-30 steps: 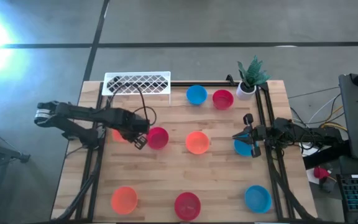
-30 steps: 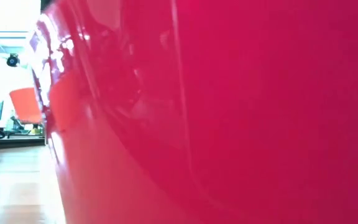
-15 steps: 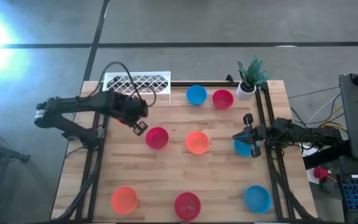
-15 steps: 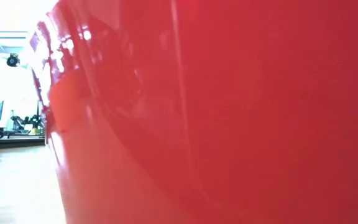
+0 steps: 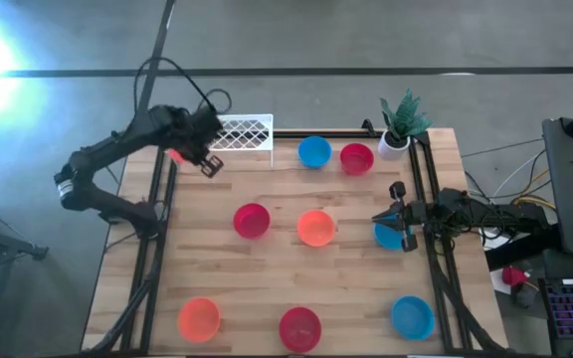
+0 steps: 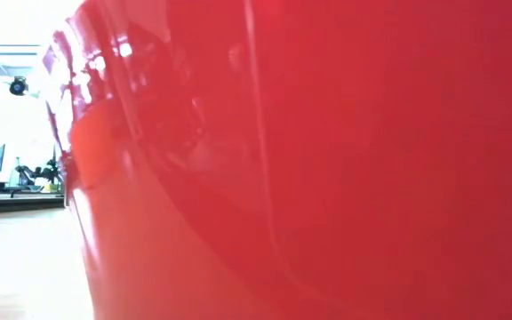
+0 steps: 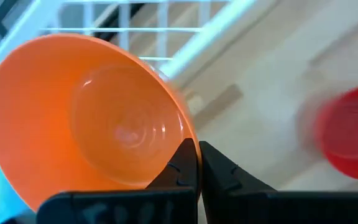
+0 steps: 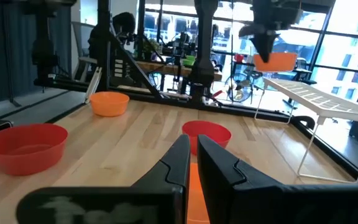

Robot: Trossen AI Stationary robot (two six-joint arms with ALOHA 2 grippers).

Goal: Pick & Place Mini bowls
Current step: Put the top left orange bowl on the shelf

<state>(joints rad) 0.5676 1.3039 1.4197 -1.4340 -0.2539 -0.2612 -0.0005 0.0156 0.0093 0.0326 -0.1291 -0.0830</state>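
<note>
**Orange bowl in the left pincer, rack right beside it**

My left pincer (image 5: 210,164) is clamped tight on the rim of an orange bowl (image 7: 86,118) — the wrist view shows both fingers pinched on the bowl's edge. The bowl hangs off the fingers roughly upright, mouth facing mostly up toward the wrist camera. It is round, so it has no long axis to line up; only the tilt of the mouth matters.

From the pincer outward: the white wire rack (image 5: 237,130) lies just beside it, at the counter's far left corner, its mesh showing directly behind the bowl in the wrist view. I judge the coming move is a short carry over the rack, levelling the bowl before release.

Further out on the counter (image 5: 267,288) sit the other bowls — a red bowl (image 5: 252,220) nearest, well apart from the pincer.

My right pincer (image 5: 396,219) waits at the counter's right edge, fingers nearly together, over a blue bowl (image 5: 390,235); whether it grips anything I cannot tell.
</note>
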